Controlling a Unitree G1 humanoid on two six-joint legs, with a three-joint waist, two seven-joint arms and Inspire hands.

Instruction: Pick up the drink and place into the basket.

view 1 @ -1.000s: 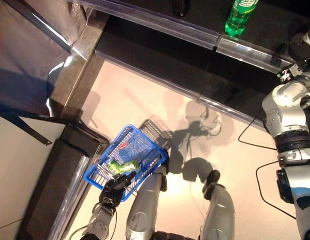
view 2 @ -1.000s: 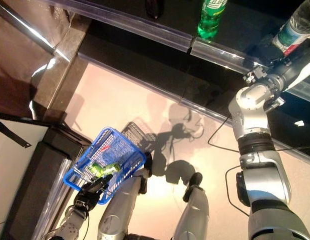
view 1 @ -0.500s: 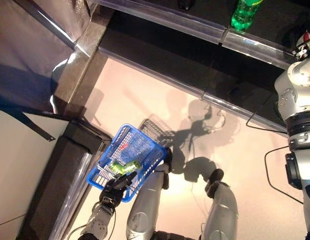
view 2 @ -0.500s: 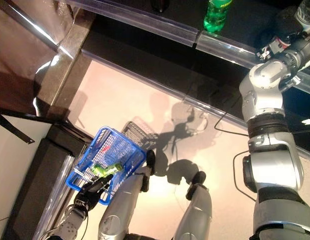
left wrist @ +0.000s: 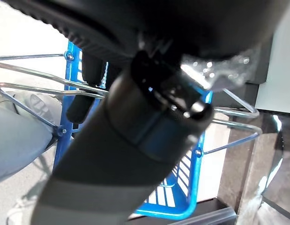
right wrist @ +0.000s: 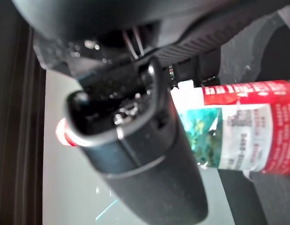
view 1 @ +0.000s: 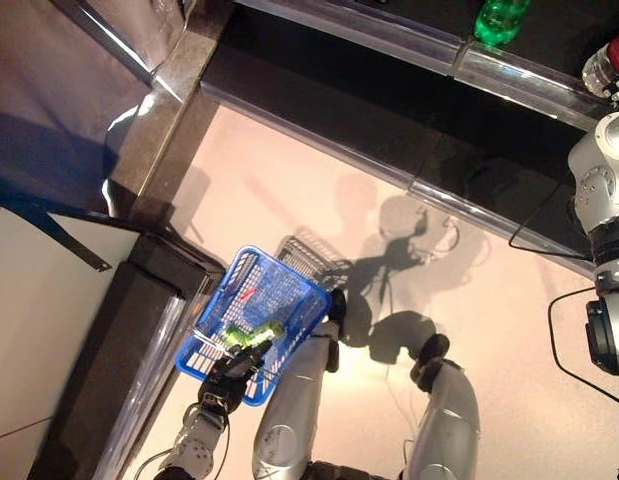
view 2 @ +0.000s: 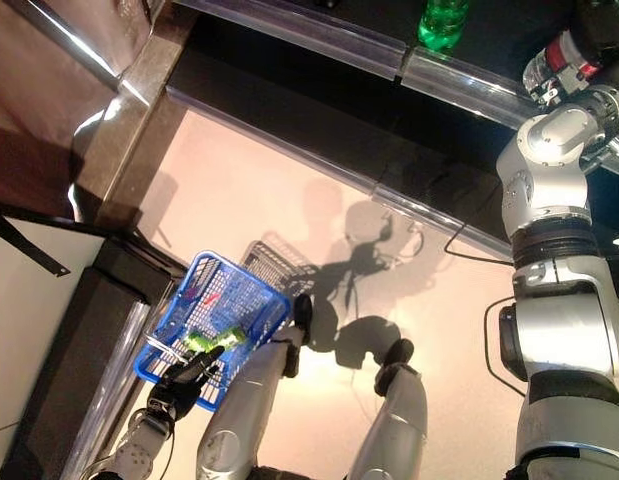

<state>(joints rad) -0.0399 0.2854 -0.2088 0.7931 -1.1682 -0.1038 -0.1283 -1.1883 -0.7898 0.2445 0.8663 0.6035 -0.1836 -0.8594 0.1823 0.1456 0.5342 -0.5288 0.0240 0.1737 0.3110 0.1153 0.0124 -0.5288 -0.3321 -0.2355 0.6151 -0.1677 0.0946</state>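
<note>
Scene seen from the head camera, looking down. The left hand [view 2: 179, 380] grips the wire handle [left wrist: 37, 89] of a blue basket [view 1: 289, 290] held low at the robot's left side; in the left wrist view its fingers [left wrist: 91, 75] curl over the metal wires, so the hand is clamped on the handle. Inside the basket lies a green bottle [view 1: 251, 333] on its side, near the end closest to the hand. The right hand [right wrist: 135, 140] is raised to the dark shelf [view 2: 329, 25] at the upper right, where it is closing on the drink [view 2: 551, 68], a clear bottle with a red-and-white label. In the right wrist view the thumb lies across the bottle [right wrist: 238, 129] but the hand is not yet closed round it; the red cap end shows past the thumb. The drink is thus still at shelf level, well apart from the basket below. A second green bottle [view 2: 441, 22] stands upright on the same shelf, behind a clear front rail [view 1: 409, 30], to the left of the drink. Pale floor [view 1: 289, 190] lies between shelf and basket.
</note>
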